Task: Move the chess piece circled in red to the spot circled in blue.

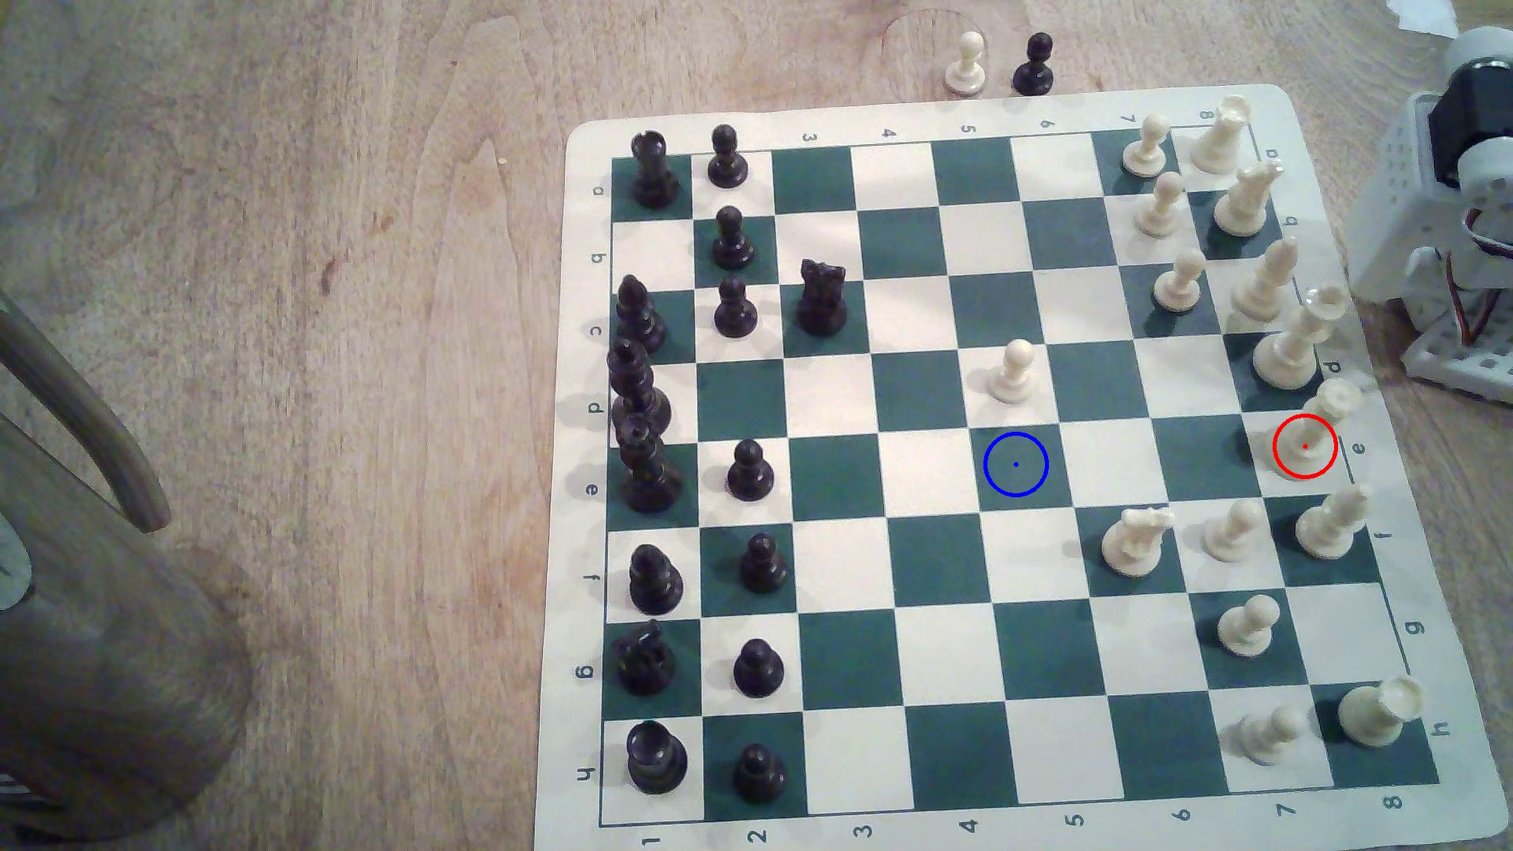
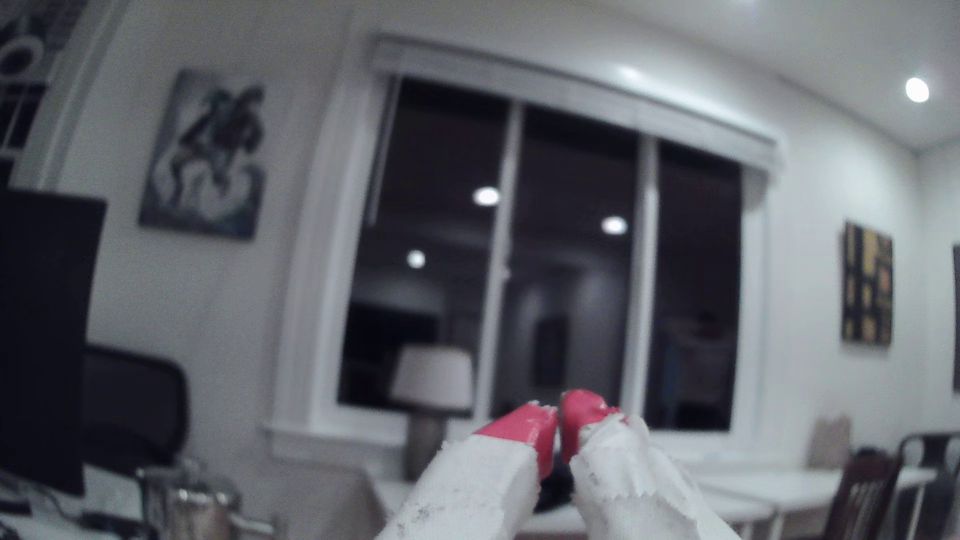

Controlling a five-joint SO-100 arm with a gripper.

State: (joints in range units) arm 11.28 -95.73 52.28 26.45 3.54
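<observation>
Queen stands on the red-ringed white square at the board's edge nearest the arm base, neighbours tight beside it; blue spot mid-board, bare; gripper aloft facing a window, red tips touching, empty; approach not begun; next, descend, spread jaws.

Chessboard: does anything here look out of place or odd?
Two pawns stand off the board on the wooden table past its far edge: a cream pawn and a black pawn, side by side. Nothing on the board looks toppled.
</observation>
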